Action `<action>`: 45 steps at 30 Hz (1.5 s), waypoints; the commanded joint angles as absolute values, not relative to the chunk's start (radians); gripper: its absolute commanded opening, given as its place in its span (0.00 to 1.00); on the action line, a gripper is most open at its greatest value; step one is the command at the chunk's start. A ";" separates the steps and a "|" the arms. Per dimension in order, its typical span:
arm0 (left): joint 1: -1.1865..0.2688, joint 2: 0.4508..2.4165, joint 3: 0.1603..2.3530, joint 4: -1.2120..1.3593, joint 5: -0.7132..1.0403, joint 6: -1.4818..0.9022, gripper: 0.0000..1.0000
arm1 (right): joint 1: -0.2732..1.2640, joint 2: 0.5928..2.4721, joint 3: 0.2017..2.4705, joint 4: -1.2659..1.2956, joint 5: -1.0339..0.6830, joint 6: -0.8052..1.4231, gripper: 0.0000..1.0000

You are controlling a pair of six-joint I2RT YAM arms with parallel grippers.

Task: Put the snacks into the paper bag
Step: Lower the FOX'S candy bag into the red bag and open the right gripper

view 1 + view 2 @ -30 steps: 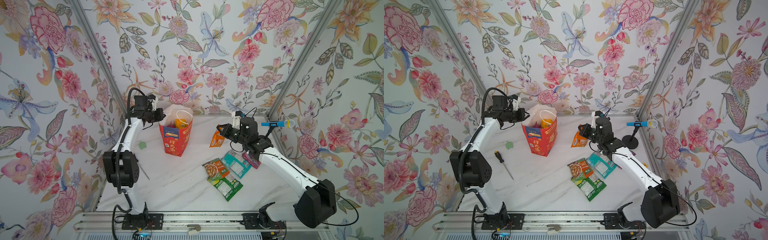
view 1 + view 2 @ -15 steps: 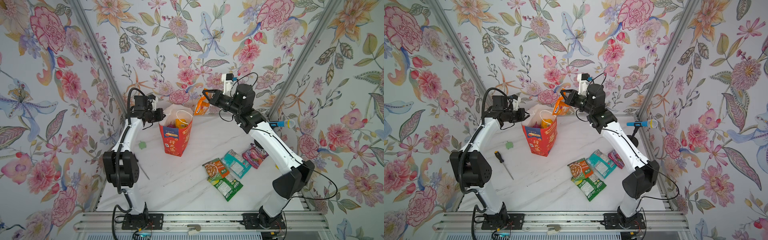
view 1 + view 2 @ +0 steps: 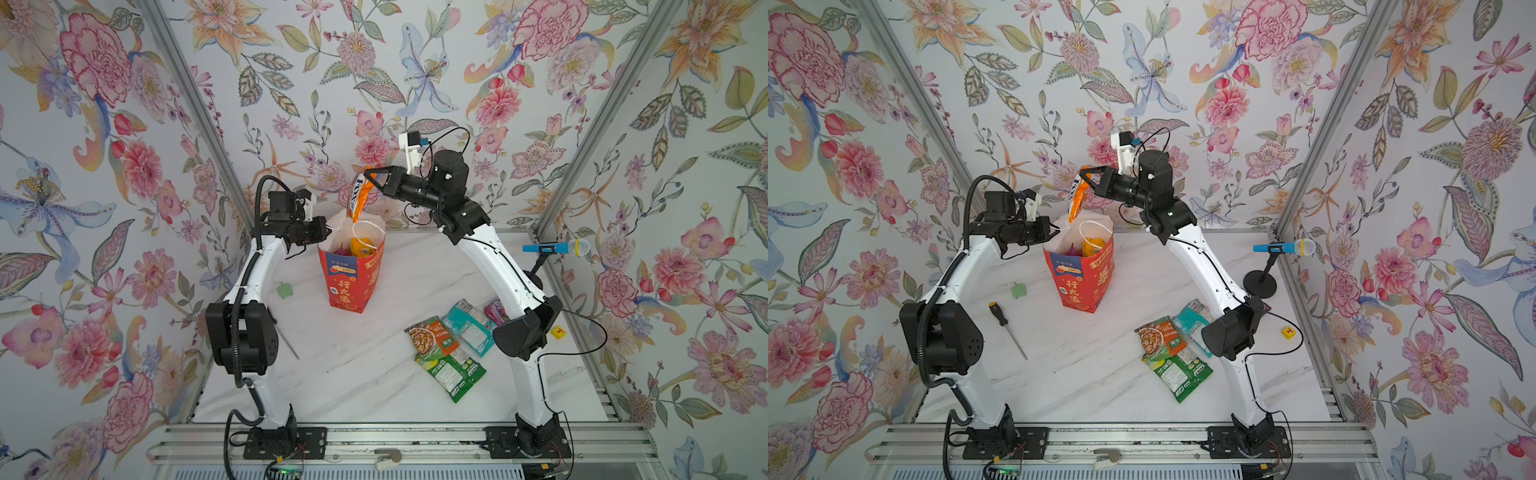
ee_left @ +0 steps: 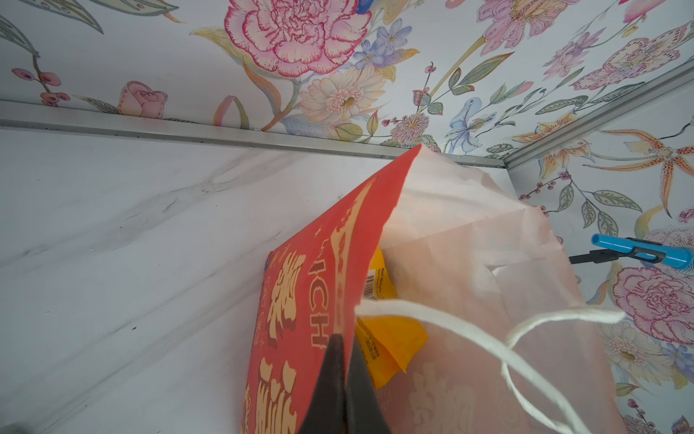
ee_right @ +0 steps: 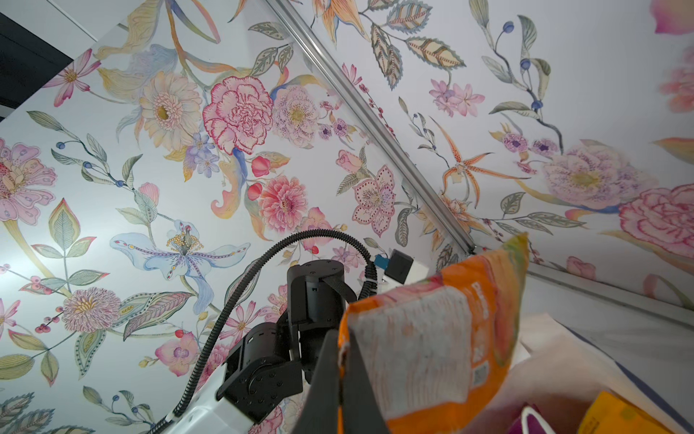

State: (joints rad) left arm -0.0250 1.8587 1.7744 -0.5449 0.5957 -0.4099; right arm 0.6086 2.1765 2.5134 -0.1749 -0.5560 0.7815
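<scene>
R gripper clamped on orange snack pkt, hanging just above open paper bag near back edge of white-marble tabletop, L gripper pinching bag rim; floral walls around.

We see the paper bag in red-orange with yellow characters, a blue side panel and a white inside. The orange packet has a pale white panel, and the yellow packet shows small black print. The teal packet has a white patch, the orange-and-green packet a brown food print, the green packet a white label. The table is white marble veined grey, and the walls carry pink, orange and blue flowers on a pale ground.
</scene>
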 commanded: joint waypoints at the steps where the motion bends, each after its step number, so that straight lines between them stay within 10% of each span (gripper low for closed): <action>1: -0.031 1.847 1.788 -0.525 0.618 -0.420 0.00 | 0.606 2.192 2.527 -0.172 -0.618 0.805 0.00; 45: -0.031 1.873 1.841 -0.557 0.615 -0.406 0.00 | 0.608 2.209 2.285 -0.229 -0.667 0.778 0.00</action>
State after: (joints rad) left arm -0.0265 1.8671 1.7969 -0.5674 0.5957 -0.4088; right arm 0.6064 2.2929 2.3054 -0.2241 -0.6849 0.8192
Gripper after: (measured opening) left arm 0.048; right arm 0.047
